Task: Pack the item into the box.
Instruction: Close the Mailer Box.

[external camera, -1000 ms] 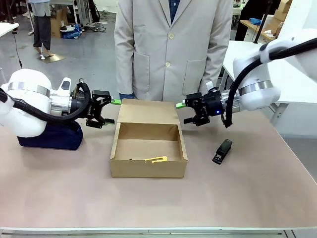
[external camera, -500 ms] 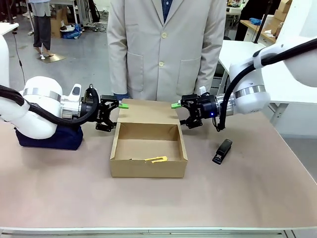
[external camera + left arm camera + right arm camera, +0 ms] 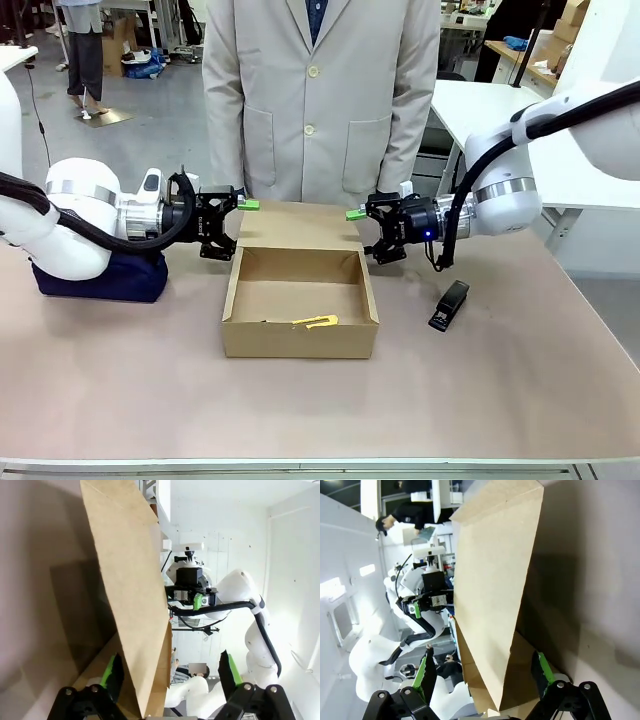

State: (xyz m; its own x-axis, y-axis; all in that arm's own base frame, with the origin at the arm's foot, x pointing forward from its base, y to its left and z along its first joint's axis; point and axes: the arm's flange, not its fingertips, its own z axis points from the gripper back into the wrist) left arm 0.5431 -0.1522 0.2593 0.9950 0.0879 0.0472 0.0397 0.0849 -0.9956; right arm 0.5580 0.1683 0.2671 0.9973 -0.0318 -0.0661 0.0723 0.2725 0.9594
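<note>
Flanking the lid flap [image 3: 300, 226], left gripper [image 3: 237, 228] and right gripper [image 3: 366, 235] gape wide (utility knife [image 3: 315, 322] already in the box [image 3: 300, 342]); push your two ends evenly, no twisting.

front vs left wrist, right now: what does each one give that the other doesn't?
Front's own: the yellow utility knife lying inside the box, the black stapler to the box's right, the navy pouch at far left, and the person's coat.
Left wrist's own: the flap seen close up, its side edge between the open fingers of the left claw.
Shared: the raised flap and the open right claw at its opposite end.
</note>
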